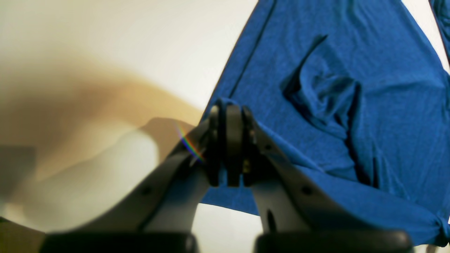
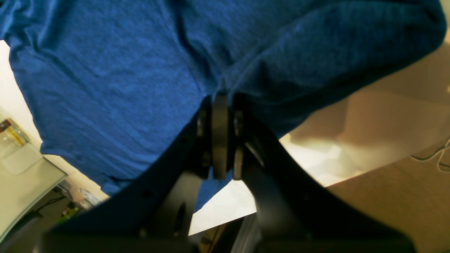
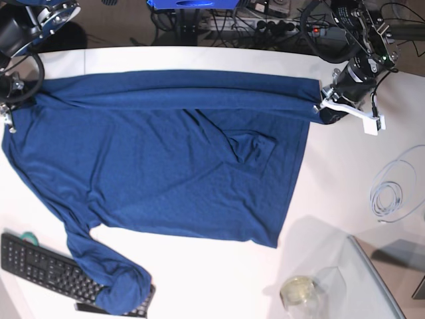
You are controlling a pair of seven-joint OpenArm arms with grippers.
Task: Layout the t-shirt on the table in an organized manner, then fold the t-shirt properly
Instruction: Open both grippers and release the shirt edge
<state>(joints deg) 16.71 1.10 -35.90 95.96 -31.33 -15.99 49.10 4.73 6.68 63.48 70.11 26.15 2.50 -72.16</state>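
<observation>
The dark blue t-shirt (image 3: pixel 166 166) lies spread on the white table (image 3: pixel 219 279), its far edge pulled taut between both grippers, with a bunched wrinkle near the middle. My left gripper (image 3: pixel 323 106) is shut on the shirt's far right corner. In the left wrist view the gripper (image 1: pixel 230 109) pinches the shirt (image 1: pixel 351 70) at its edge. My right gripper (image 3: pixel 9 109) holds the far left corner. In the right wrist view its closed jaws (image 2: pixel 219 100) clamp blue fabric (image 2: pixel 105 70). One sleeve trails toward the near left.
A black keyboard (image 3: pixel 40 266) sits at the near left, partly under the sleeve end. A glass jar (image 3: pixel 299 290) and a glass panel (image 3: pixel 375 279) stand at the near right. A coiled white cable (image 3: pixel 395 189) lies on the right.
</observation>
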